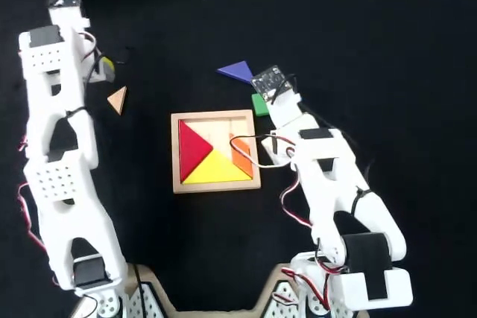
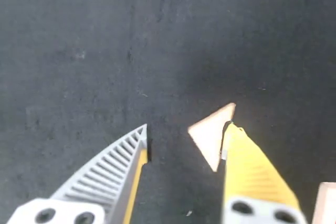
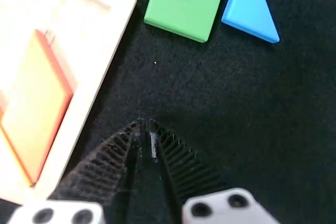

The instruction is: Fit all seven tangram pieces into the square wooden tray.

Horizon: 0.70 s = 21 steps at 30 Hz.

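Left pincer [image 2: 186, 129] apart, tan triangle [image 2: 210, 132] on the cloth below; right pincer [image 3: 145, 125] together, empty, green square [image 3: 185, 3] ahead.

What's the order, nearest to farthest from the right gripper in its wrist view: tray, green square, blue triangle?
1. Tray: its rim lies right beside the right gripper.
2. Green square: on the cloth ahead of the tips, just off the tray's corner.
3. Blue triangle: beside the square, on its side away from the tray.
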Available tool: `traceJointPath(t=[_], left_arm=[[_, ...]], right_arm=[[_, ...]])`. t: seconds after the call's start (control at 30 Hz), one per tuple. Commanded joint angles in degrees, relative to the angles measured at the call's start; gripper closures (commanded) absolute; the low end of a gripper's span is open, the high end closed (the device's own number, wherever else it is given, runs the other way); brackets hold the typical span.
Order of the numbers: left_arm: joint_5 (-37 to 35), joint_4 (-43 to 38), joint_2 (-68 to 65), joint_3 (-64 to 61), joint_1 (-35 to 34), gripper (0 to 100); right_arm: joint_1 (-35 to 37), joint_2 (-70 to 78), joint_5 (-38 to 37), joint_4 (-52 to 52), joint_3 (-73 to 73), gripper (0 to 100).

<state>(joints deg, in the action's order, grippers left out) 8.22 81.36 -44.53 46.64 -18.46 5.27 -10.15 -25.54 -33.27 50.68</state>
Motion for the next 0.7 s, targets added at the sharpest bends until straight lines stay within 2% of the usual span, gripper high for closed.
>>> traceJointPath(t=[0.0,0.2,0.37,0.67], left_arm=[[3.4,0.6,-1.1,0.8,4.1,76],[5.2,-0.5,-5.6,1.1,3.0,76],[11.0,-1.1,-7.8,1.1,3.8,76],[11.4,-3.1,-8.6,1.1,4.1,76]], right_arm=[[-1.1,-0.3,0.6,1.1,0.0,98.7],[-1.1,-0.3,0.6,1.1,0.0,98.7],[-1.1,-0.3,0.6,1.1,0.0,98.7],[-1.1,-0.3,0.6,1.1,0.0,98.7]])
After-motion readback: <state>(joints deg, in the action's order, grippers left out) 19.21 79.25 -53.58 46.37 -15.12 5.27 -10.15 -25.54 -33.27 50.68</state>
